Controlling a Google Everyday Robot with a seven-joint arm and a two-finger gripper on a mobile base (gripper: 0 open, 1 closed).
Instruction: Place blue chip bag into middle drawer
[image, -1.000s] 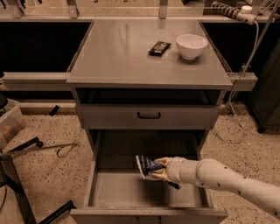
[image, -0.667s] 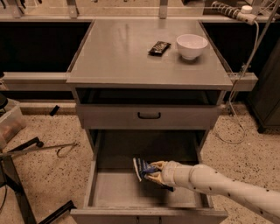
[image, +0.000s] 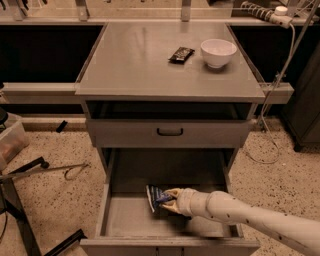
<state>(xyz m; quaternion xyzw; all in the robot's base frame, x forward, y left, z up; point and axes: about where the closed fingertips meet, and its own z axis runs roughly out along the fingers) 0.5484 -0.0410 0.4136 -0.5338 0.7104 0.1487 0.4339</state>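
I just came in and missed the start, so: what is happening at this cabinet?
The robot arm reaches into the open drawer. Its pincer is low inside, opening around the blue bag, held upright near the drawer floor and not yet released. On the cabinet top lie a white bowl and a dark wrapper.

Open from above, middle drawer (image: 131, 221); bare floor left of claw (image: 168, 199) opening around blue chip bag (image: 153, 195) mid-drawer; hemmed by tall side walls (image: 104, 209).
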